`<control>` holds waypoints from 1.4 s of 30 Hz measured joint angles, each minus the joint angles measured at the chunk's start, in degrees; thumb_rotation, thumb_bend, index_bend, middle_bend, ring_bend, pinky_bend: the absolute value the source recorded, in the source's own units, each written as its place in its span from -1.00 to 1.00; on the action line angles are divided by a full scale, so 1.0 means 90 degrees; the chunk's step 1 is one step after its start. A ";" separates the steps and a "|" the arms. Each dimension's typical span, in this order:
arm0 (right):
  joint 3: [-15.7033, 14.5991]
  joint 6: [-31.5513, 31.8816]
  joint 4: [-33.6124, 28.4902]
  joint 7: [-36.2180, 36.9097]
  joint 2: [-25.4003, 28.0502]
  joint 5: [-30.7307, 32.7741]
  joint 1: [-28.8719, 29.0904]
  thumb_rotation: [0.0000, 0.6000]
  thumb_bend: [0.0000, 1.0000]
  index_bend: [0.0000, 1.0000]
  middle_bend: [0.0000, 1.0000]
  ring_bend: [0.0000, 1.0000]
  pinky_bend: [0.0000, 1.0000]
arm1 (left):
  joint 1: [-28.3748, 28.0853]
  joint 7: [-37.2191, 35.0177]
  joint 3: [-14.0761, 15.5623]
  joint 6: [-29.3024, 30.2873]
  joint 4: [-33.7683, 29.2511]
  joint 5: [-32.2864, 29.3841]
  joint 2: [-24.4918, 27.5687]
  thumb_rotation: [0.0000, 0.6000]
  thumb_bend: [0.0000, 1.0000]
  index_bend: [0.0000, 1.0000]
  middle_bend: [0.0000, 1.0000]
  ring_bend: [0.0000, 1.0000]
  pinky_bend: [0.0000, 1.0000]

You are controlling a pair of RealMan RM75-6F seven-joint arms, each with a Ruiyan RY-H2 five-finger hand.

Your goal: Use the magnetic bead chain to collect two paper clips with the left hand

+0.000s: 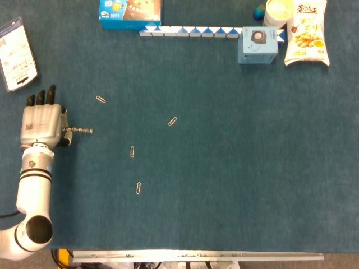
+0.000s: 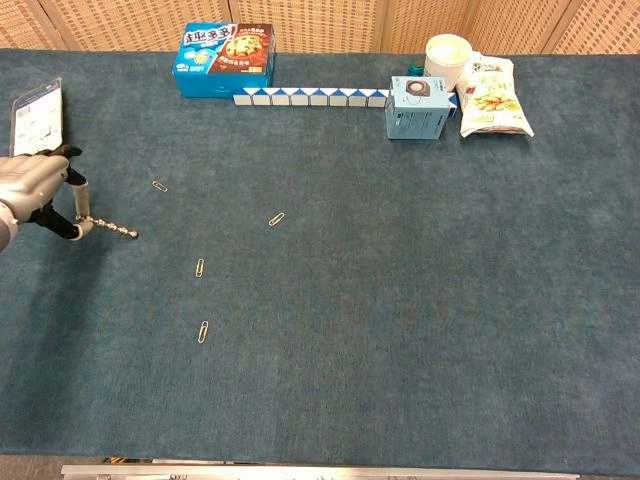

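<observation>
My left hand (image 1: 41, 124) sits at the far left of the worktop (image 1: 235, 168), pinching one end of the magnetic bead chain (image 1: 80, 130) between thumb and a finger, the other fingers pointing away from me. The chain sticks out sideways from the hand toward the middle of the worktop, its long axis running roughly left to right, its free tip low over the cloth; I cannot tell whether it touches. No clip hangs on it yet, so I judge the collecting is still to begin.

Taking the chain's free tip as my mark: the nearest paper clip (image 1: 100, 99) lies a little beyond it, up toward the far edge and slightly inward. A second paper clip (image 1: 132, 151) lies further inward and a bit nearer to me. A third clip (image 1: 138, 188) is nearer me again, and a fourth clip (image 1: 172, 121) is well inward, about level with the tip. All lie apart from each other.

My right hand shows in neither view, so the left is the one placed for this.

The cloth between tip and clips is bare. The white card (image 1: 18, 54) lies beyond my hand near the left edge, off the likely path. I expect a short sweep away from me to bring the tip to the first clip.
</observation>
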 measured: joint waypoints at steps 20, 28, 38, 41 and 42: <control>0.0019 0.0055 0.0003 0.0101 0.0038 -0.0002 -0.0034 1.00 -1.00 -0.22 -0.17 -0.23 0.39 | -0.0063 0.0610 0.0157 0.0473 -0.0658 0.0460 0.0116 1.00 -0.33 0.22 -0.94 -1.00 -0.86; 0.0028 0.0084 0.0001 0.0147 0.0055 0.0000 -0.0053 1.00 -1.00 -0.22 -0.17 -0.23 0.39 | -0.0093 0.0830 0.0184 0.0662 -0.0930 0.0620 0.0150 1.00 -0.33 0.22 -0.94 -1.00 -0.86; 0.0054 0.0162 0.0000 0.0228 0.0086 0.0013 -0.0099 1.00 -1.00 -0.22 -0.17 -0.23 0.39 | -0.0118 0.1122 0.0310 0.0882 -0.1340 0.0952 0.0127 1.00 -0.33 0.22 -0.94 -1.00 -0.86; 0.0068 0.0215 -0.0005 0.0274 0.0108 0.0018 -0.0129 1.00 -1.00 -0.22 -0.17 -0.23 0.39 | -0.0118 0.1295 0.0413 0.1004 -0.1564 0.1184 0.0070 1.00 -0.33 0.22 -0.94 -1.00 -0.86; 0.0073 0.0236 -0.0006 0.0291 0.0116 0.0021 -0.0140 1.00 -1.00 -0.22 -0.17 -0.23 0.39 | -0.0119 0.1358 0.0447 0.1037 -0.1618 0.1249 0.0045 1.00 -0.33 0.22 -0.94 -1.00 -0.86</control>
